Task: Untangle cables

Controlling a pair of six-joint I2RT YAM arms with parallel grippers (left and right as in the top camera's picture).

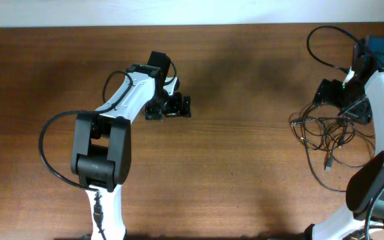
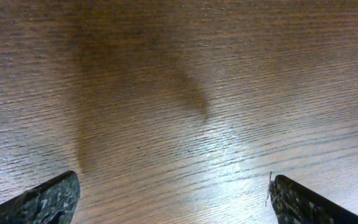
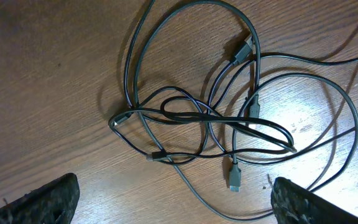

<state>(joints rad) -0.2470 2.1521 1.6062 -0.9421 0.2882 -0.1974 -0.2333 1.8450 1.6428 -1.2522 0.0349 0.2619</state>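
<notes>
Lying flat, the cables (image 3: 194, 117) coil in loops, plugs (image 3: 234, 178) pointing different ways.

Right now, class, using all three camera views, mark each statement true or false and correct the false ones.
1. The cables lie in a tangled bundle on the right side of the table. True.
2. The left gripper holds a cable. False: it is open over bare wood, with no cable near it.
3. The right gripper is open, with the cables in front of it and none gripped. True.
4. Every cable is plugged into a socket. False: several plug ends lie loose on the wood.
5. The cables are white. False: they are black.
</notes>
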